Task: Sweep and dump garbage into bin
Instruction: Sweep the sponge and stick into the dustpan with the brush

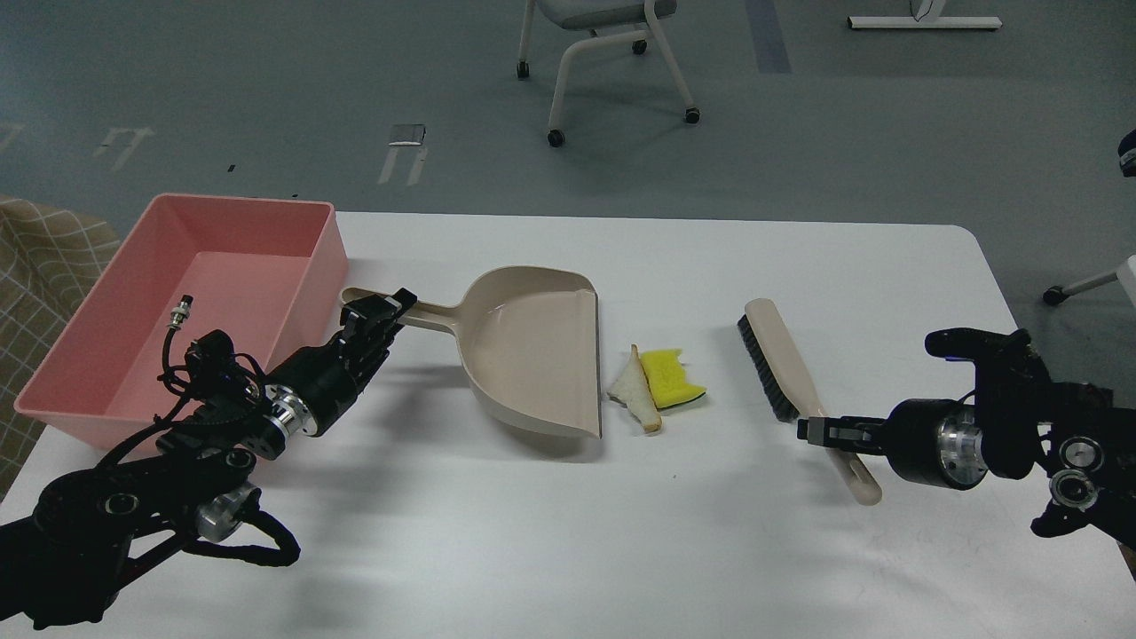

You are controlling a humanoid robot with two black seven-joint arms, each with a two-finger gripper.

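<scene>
The yellow sponge chunk (671, 376) and the white bread slice (635, 393) lie side by side at the middle of the white table (568, 550). My left gripper (380, 312) is shut on the handle of the beige dustpan (532, 359), whose open lip faces the garbage, a short gap to the dustpan's right. My right gripper (821, 430) is shut on the handle of a beige brush with black bristles (774, 358), which stands just right of the sponge. The pink bin (191, 311) stands at the table's left edge, behind my left arm.
An office chair (603, 53) stands on the grey floor beyond the table. A checked cloth (40, 266) is at the far left. The table's right edge lies close to my right arm.
</scene>
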